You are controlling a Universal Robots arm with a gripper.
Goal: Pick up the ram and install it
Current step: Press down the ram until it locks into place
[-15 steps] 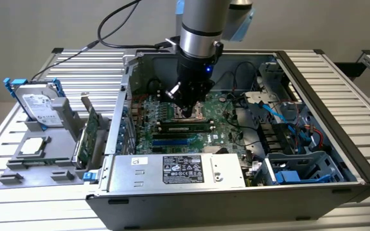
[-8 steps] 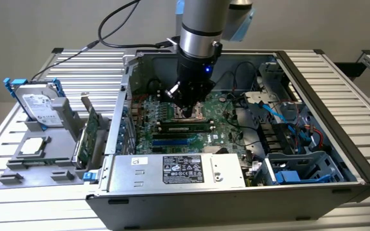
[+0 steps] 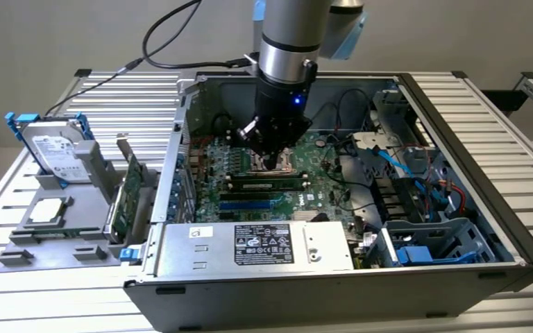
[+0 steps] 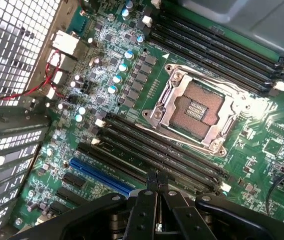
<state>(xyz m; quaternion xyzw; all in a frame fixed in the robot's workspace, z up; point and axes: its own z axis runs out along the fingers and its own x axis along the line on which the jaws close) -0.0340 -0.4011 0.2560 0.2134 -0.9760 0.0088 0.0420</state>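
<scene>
Inside the open computer case [image 3: 452, 104], the ram [image 3: 268, 184] shows as a long green stick with black chips. It lies along the black slots of the motherboard [image 3: 327, 173], just in front of the CPU socket [image 4: 196, 107]. My gripper [image 3: 264, 154] hangs low over that socket, a little behind the ram and apart from it. In the wrist view the gripper [image 4: 154, 184] has its two black fingers pressed together with nothing between them. They sit over the row of black memory slots [image 4: 161, 150] beside the socket.
A grey holder [image 3: 53, 232] at the exterior view's left carries a hard drive [image 3: 53, 149], a CPU [image 3: 49, 208] and a green expansion card [image 3: 130, 187]. The power supply [image 3: 257, 246] sits at the case front. Drive cages and blue cables [image 3: 415, 187] crowd the right. A blue slot [image 4: 99, 175] lies near the fingers.
</scene>
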